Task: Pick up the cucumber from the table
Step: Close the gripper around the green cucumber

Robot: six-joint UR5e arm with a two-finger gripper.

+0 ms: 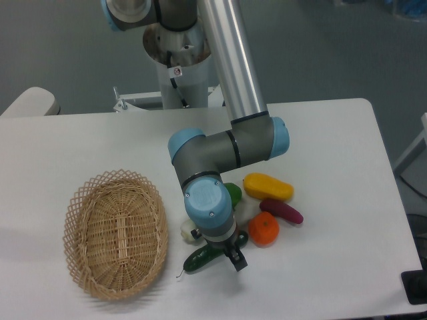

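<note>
Arm is reaching down from 12 o'clock, wrist sitting right over the cucumber [200,259], which is lying on the table [333,140] near the front edge, at 6 o'clock of the veg cluster. Gripper [223,255] is straddling the cucumber's right end; one dark finger [239,260] is showing at its 3 o'clock side, the other is mostly under the wrist, with just a small piece showing, and the fingers are standing spread, not pinching it. Cucumber's stem tail is pointing toward 8 o'clock, ending just beside the wicker basket [117,233] rim.

Crowding: orange [264,229] is sitting at 2 o'clock of the gripper, near it; purple eggplant [281,211] and yellow vegetable [268,187] are lying further out at 1–2 o'clock; white base of the leafy vegetable [187,230] is peeking out at 10 o'clock, just beside the cucumber.

Open tabletop is running toward 4–5 o'clock and along the front edge at 6 o'clock; basket is blocking 9 o'clock
</note>
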